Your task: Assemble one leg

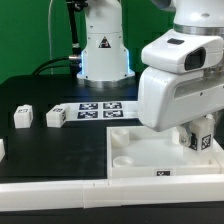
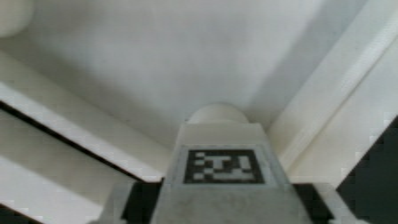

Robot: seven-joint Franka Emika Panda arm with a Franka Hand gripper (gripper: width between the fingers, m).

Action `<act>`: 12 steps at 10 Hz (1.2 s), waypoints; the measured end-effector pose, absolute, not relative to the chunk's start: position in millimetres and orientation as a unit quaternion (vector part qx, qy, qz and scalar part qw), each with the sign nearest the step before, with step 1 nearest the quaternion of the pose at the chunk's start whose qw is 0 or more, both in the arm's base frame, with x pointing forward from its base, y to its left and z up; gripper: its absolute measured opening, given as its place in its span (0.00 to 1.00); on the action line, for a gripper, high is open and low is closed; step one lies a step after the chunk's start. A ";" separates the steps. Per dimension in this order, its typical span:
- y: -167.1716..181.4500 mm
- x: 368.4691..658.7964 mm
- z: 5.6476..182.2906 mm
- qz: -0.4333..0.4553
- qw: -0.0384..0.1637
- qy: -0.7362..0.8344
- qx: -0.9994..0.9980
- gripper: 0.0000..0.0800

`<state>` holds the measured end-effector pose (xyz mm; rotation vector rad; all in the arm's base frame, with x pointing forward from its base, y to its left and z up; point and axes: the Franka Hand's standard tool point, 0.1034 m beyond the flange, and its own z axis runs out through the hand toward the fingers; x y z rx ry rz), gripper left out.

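The big white tabletop (image 1: 130, 160) fills the near part of the exterior view, lying flat with a round corner socket (image 1: 121, 158) showing at its corner on the exterior view's left. Over its corner on the exterior view's right hangs the Panda arm's bulky white wrist (image 1: 180, 85), and under it the gripper (image 1: 199, 138) is clenched on a leg (image 1: 200, 133), a small white block with its marker tag facing out. By my reading this is the stage of fitting the leg to a corner socket of the tabletop. The work there calls for keeping the block upright and square to that socket and probably twisting it home; a tilt here could jam it.

The wrist view gives what the exterior view hides: the leg (image 2: 224, 150) seen end-on between the fingers, its tag crisp and centred, its far end toward the pale tabletop surface. Whether it touches yet, I cannot tell.

The exterior view alone shows the rest: the marker board (image 1: 97, 108) farther back on the dark table, and two spare legs (image 1: 23, 117) and (image 1: 56, 116) well apart from the arm, on the exterior view's left.
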<state>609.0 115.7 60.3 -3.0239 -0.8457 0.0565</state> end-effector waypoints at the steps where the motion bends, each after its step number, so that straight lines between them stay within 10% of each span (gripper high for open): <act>1: 115.7 609.0 60.3 0.018 0.001 -0.269 -0.963 0.36; 8: 117.4 610.3 59.3 0.010 -0.005 0.176 -0.984 0.36; 12: 98.9 606.1 61.4 0.008 -0.042 0.375 -0.926 0.38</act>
